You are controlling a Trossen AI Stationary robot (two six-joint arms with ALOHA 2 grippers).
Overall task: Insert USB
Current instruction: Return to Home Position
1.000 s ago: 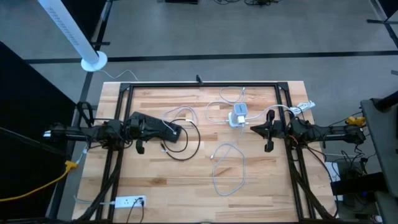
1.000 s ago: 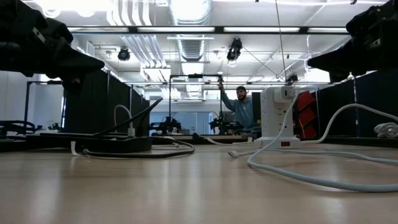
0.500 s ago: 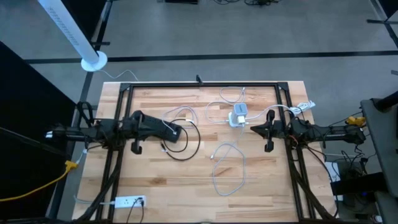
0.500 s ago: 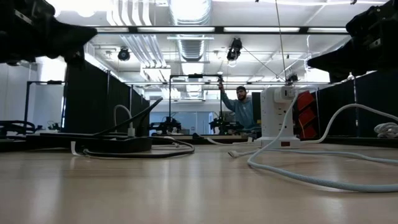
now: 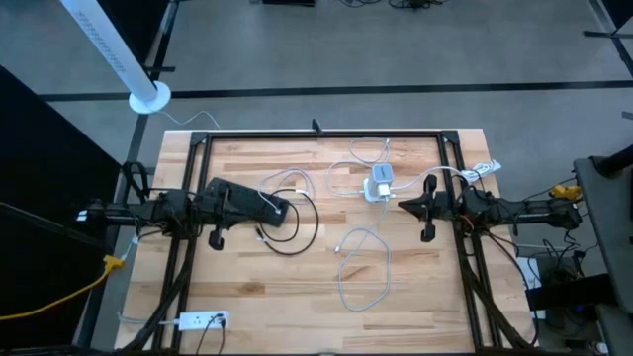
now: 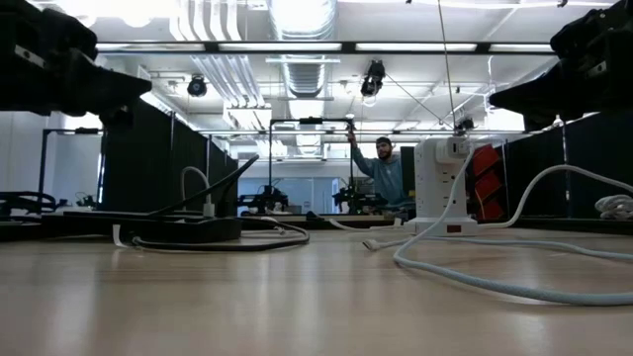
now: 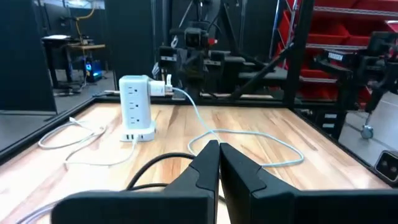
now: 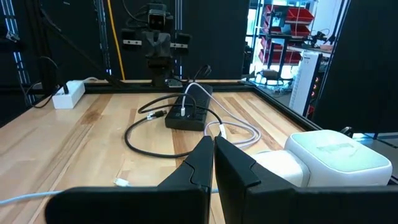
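A loose white USB cable lies in loops on the table's middle, one plug end bare on the wood. A white outlet tower stands upright on its base toward the far side, with a white cord plugged in. A black power strip lies flat left of centre, a white plug in it. My left gripper hovers shut and level at the table's left, just above the black strip's near end. My right gripper hovers shut and level at the right, beside the tower.
A white power strip lies at the near left corner and another at the far right. A black cable loops from the black strip. A person stands in the room beyond the table. Bare wood lies along the near edge.
My left gripper has rolled about its own long line and settled level again; in the low view its tip rose and then sank partway back. It stays shut. The cables, the tower and the right arm have kept still.
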